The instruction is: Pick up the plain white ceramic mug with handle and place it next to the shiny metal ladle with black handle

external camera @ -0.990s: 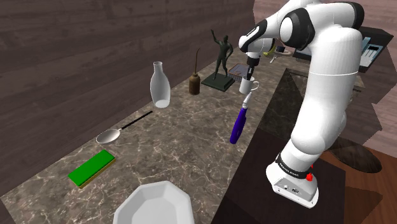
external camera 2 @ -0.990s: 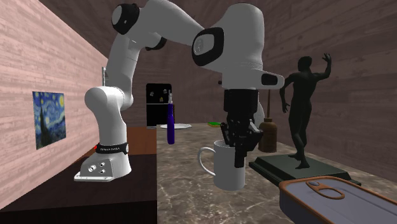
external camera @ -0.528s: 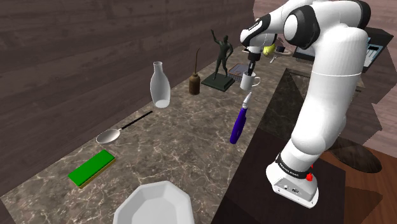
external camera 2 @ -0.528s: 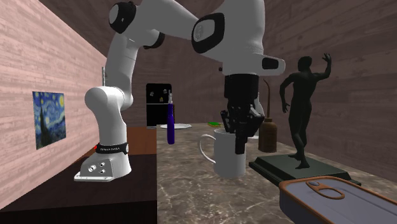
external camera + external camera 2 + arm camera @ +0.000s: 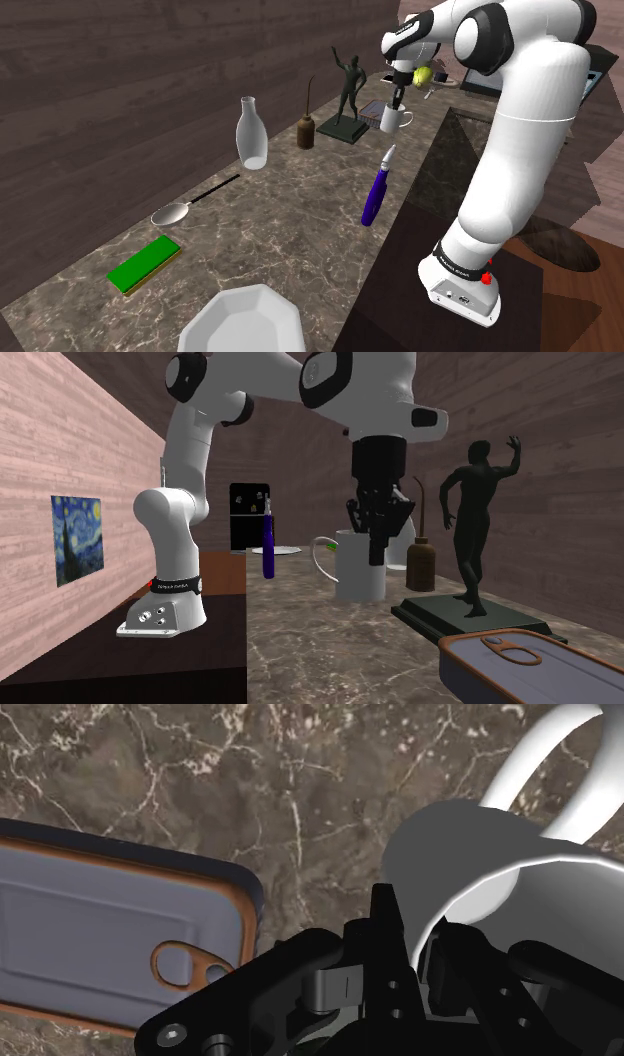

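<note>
Shoulder view: the mug, clamped at its rim by the gripper, is lifted higher above the counter's far right than a second ago. Carriage left toward the ladle is now permitted.

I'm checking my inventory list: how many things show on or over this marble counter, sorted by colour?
White: 2, mug, bowl
Green: 1, sponge
Purple: 1, pen-like tool
Clear: 1, bottle
Brown: 1, oil can
Dark: 1, statue
Silver: 1, ladle
Grey: 1, tin
Yellow: 1, unidentified item
Total: 10, plus other small things at the far end
</note>
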You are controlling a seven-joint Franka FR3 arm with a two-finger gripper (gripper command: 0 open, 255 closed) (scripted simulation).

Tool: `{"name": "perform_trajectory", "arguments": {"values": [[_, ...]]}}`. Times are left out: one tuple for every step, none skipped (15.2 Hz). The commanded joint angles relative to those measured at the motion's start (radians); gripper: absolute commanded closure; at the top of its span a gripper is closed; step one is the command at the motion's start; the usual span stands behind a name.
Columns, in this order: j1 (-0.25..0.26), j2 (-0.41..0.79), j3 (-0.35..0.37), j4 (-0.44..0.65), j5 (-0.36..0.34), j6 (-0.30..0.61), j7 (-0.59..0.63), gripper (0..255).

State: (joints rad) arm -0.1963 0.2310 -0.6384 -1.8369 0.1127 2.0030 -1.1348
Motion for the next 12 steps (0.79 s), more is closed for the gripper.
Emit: {"name": "perform_trajectory", "arguments": {"values": [[0.0, -0.006, -0.002, 0.022, -0.005, -0.027, 0.002, 255], [0.001, -0.01, -0.003, 0.031, -0.008, -0.039, 0.004, 255], [0.001, -0.014, -0.004, 0.04, -0.011, -0.051, 0.006, 255], [0.002, -0.017, -0.004, 0.049, -0.013, -0.064, 0.007, 255], [0.002, -0.021, -0.005, 0.059, -0.016, -0.076, 0.009, 255], [0.003, -0.024, -0.006, 0.069, -0.018, -0.089, 0.01, 255], [0.003, -0.027, -0.007, 0.079, -0.02, -0.101, 0.011, 255], [0.003, -0.03, -0.007, 0.09, -0.022, -0.114, 0.012, 255], [0.003, -0.032, -0.008, 0.1, -0.024, -0.126, 0.013, 255], [0.003, -0.034, -0.008, 0.111, -0.026, -0.139, 0.014, 255], [0.003, -0.036, -0.009, 0.123, -0.027, -0.152, 0.015, 255], [0.003, -0.038, -0.009, 0.134, -0.029, -0.165, 0.015, 255]]}}
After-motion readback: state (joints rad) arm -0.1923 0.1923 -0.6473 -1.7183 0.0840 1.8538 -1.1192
